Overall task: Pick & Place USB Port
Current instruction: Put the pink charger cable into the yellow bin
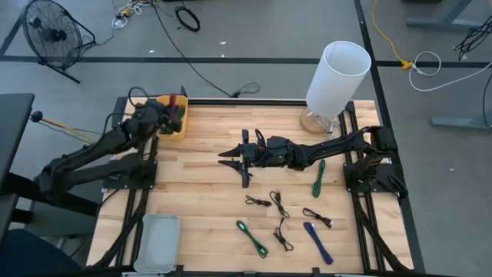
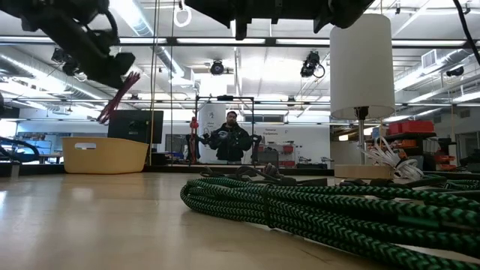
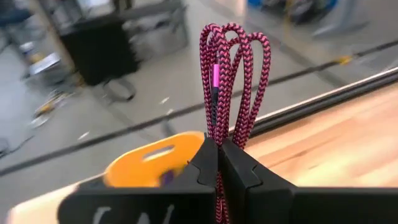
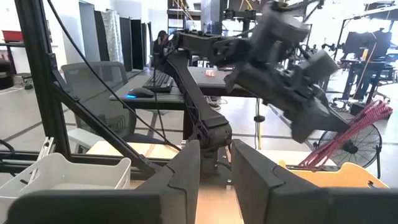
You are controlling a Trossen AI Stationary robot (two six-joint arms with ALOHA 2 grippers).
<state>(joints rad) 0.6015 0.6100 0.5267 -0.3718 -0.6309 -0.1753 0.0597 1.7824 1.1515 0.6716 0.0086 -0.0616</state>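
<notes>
A pink-and-red braided USB cable, bundled into loops, is in my left gripper, which is shut on it. That gripper hovers over the yellow bin at the table's far left; the low view shows the cable hanging above the bin. My right gripper is open, holds nothing and hovers over the middle of the table, pointing left; its fingers frame the left arm. Other cables lie flat on the table: green, green, blue and black. My left gripper pinches the cable bundle between its two fingers, several strands together. The looped end sticks out past the fingertips. The cable is lifted clear, slanting down below the gripper above the bin's open top.
A tall white cylinder lamp stands on a wooden base at the far right. A grey tray sits at the near left corner. A green cable fills the low view's foreground. A person stands beyond the table.
</notes>
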